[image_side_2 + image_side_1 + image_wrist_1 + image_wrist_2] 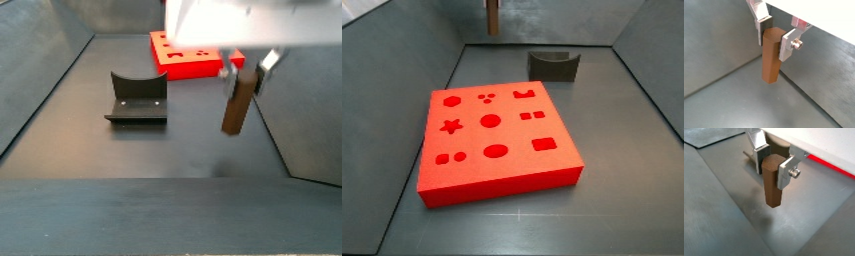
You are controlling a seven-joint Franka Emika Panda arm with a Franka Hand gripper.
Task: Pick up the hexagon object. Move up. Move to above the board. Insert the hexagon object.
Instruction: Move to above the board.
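My gripper point(775, 37) is shut on the top end of the hexagon object point(770, 60), a slim reddish-brown peg that hangs upright between the silver fingers in both wrist views point(773, 185). In a side view the gripper point(249, 63) holds the peg point(237, 102) clear above the grey floor, nearer than the board and to its right. The board point(492, 140) is a thick red slab with several shaped holes in its top; it also shows in a side view point(187, 55). The peg shows at the far back in a side view point(490, 20).
A squat dark grey U-shaped block point(553, 64) stands on the floor behind the board; it shows in a side view point(136, 100) left of the peg. Grey walls enclose the floor. A red strip of the board's edge point(827, 165) shows in a wrist view.
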